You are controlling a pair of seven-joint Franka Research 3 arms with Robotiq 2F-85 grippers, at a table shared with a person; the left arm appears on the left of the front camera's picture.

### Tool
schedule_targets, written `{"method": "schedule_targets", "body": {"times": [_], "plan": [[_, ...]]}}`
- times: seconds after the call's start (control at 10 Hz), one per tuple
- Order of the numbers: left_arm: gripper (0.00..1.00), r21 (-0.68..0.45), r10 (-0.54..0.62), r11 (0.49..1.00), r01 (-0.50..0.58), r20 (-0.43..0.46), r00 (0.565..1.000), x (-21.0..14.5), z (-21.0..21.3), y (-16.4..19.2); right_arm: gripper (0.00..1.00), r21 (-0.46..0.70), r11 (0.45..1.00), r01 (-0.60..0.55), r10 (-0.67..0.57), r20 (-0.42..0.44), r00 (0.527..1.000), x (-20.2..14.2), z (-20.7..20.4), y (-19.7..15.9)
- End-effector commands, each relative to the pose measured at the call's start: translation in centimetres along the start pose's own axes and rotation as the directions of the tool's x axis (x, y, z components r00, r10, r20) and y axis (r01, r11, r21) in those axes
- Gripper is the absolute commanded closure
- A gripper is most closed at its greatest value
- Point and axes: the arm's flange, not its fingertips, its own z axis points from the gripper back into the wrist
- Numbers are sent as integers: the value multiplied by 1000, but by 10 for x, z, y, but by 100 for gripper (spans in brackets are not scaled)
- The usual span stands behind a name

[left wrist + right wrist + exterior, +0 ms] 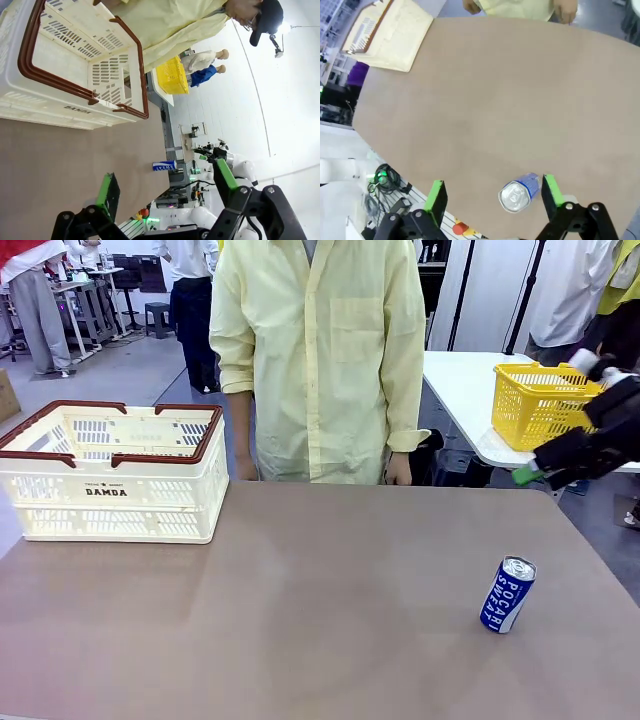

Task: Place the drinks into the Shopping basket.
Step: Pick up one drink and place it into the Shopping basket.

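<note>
Blue can (508,595) upright on table (320,580), near-right corner, untouched. Right gripper (493,192) raised above table's right side, jaws apart, empty. Left gripper (165,185) jaws apart, empty. Shopping basket (110,475) on table, far-left. Person (320,350) stands behind far edge

Bright, even indoor light is coming from overhead, putting a pale sheen across the middle of the table (300,590) and casting only a faint, soft shadow beside the blue can (507,595). Both wrist views are bending straight lines near their edges, bowing the Shopping basket (75,107). A lamp (283,28) is glaring in the left wrist view.
</note>
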Motion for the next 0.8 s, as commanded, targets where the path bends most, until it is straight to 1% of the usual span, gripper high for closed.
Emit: {"method": "schedule_targets", "body": {"times": [0.0,0.1,0.2,0.3,0.4,0.5,0.6,0.7], "plan": [[0,-9,6,1000,-6,-5,1000,0,2,-2,0,-5,999,-48,48,-14,999,7,-17,19],[0,-9,6,1000,-6,-5,1000,0,2,-2,0,-5,999,-48,48,-14,999,7,-17,19],[0,-9,6,1000,-6,-5,1000,0,2,-2,0,-1,1000,-16,16,-12,1000,2,-6,7],[0,-9,6,1000,-6,-5,1000,0,2,-2,0,-68,998,12,-26,-211,977,-3,-20,4],[0,-9,6,1000,-6,-5,1000,0,2,-2,0,-132,990,51,-87,-287,954,-7,-26,3],[0,-9,6,1000,-6,-5,1000,0,2,-2,0,-197,979,61,-118,-292,949,-15,-31,3],[0,-9,6,1000,-6,-5,1000,0,2,-2,0,-263,963,57,-142,-317,938,-25,-42,3],[0,-9,6,1000,-6,-5,1000,0,2,-2,0,-352,934,65,-184,-316,931,-34,-53,4]]}}
